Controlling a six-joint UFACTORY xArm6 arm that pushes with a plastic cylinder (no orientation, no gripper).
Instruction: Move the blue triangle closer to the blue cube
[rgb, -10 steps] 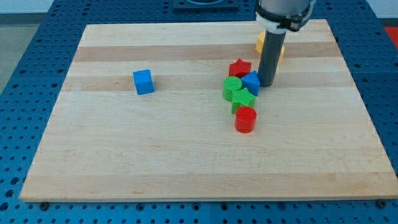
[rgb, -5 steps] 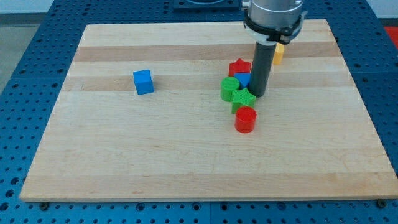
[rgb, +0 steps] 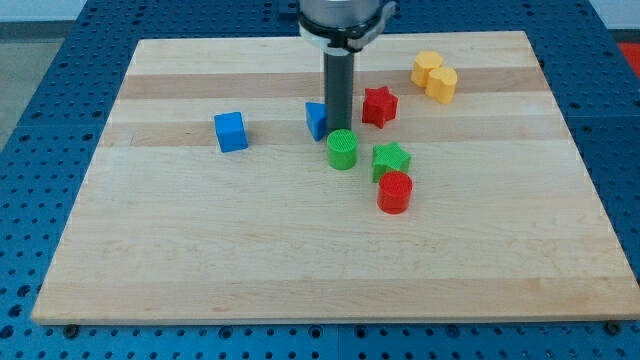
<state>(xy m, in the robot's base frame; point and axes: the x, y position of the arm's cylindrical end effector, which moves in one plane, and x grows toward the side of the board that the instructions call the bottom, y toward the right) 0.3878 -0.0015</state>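
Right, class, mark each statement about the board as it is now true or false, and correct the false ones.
1. The blue triangle sits between the blue cube and my tip. True.
2. The red star touches the green cylinder. False: they are apart.
3. The red cylinder lies just below the green star. True.
4. The yellow block sits at the view's bottom left. False: top right.

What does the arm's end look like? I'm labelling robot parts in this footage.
A straight dark grey rod hangs from a wider round collar, silver-grey with a black band, at the view's top. The rod is plain: no markings or cables show. There is no hand. My tip sits just right of the blue triangle, above the green cylinder.
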